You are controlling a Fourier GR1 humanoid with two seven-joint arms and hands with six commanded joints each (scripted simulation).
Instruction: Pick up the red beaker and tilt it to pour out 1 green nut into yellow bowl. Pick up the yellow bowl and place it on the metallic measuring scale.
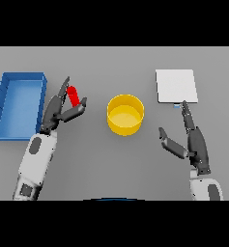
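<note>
on grey table (pixel 111 164), yellow bowl (pixel 125 115), blue tray (pixel 5 103)

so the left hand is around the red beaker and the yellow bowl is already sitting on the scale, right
Not quite. The head view shows the left hand around the red beaker, but the yellow bowl is not on the metallic scale: it stands on the grey table, left of the scale and apart from it.

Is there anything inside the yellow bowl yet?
Empty, as far as can be seen. The yellow bowl shows only its plain yellow inside, with no green nut in it. The red beaker sits apart, by the left hand.
</note>
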